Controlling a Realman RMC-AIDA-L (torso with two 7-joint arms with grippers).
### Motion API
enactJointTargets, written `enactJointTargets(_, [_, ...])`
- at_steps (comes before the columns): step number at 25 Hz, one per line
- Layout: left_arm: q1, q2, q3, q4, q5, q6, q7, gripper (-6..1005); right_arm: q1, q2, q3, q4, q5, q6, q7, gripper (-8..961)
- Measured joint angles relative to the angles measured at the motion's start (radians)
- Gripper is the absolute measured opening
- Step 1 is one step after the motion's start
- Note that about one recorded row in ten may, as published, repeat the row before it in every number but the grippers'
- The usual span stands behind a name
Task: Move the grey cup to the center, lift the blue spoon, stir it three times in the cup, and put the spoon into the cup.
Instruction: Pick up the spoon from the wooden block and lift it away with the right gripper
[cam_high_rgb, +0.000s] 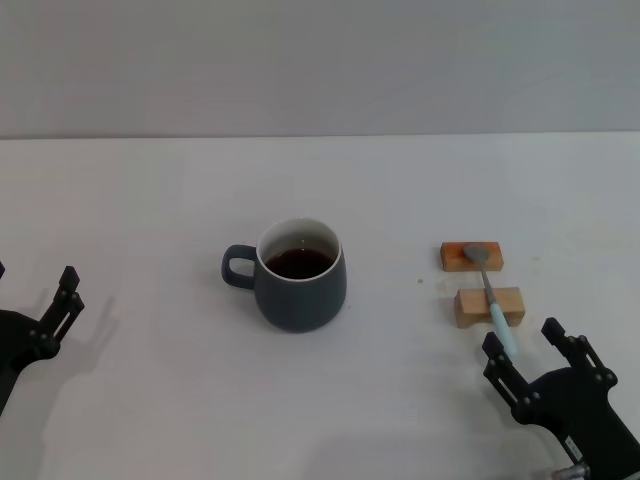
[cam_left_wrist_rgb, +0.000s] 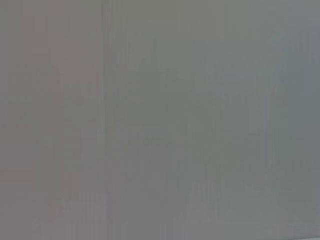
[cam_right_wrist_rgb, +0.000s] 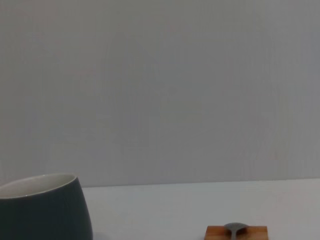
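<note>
The grey cup (cam_high_rgb: 298, 275) stands upright near the table's middle, handle pointing left, with dark liquid inside. It also shows in the right wrist view (cam_right_wrist_rgb: 44, 207). The blue spoon (cam_high_rgb: 489, 295) lies across two small wooden blocks to the right of the cup, metal bowl on the far block, pale blue handle pointing toward me. Its bowl shows in the right wrist view (cam_right_wrist_rgb: 236, 228). My right gripper (cam_high_rgb: 522, 348) is open, just short of the handle's near end, fingers either side of it. My left gripper (cam_high_rgb: 62, 297) is at the left edge, away from the cup.
The far wooden block (cam_high_rgb: 471, 256) and the near wooden block (cam_high_rgb: 489, 306) carry the spoon. The white table (cam_high_rgb: 150, 200) ends at a grey wall behind. The left wrist view shows only a plain grey surface.
</note>
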Motion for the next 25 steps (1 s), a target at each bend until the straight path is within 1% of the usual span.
enactJointTargets(6, [-0.003,0.0,0.002,0.0,0.002,0.0,0.001,865,0.007,0.0,0.001,0.0,0.002,0.014,0.002,769])
enactJointTargets(12, [-0.003,0.0,0.002,0.0,0.002,-0.001,0.002,865,0.016,-0.002,0.0,-0.007,-0.001,0.02,0.048,768])
enactJointTargets(25, [-0.006,0.0,0.002,0.0,0.002,-0.005,0.003,865,0.026,-0.002,0.0,-0.006,-0.004,0.042,0.05,766])
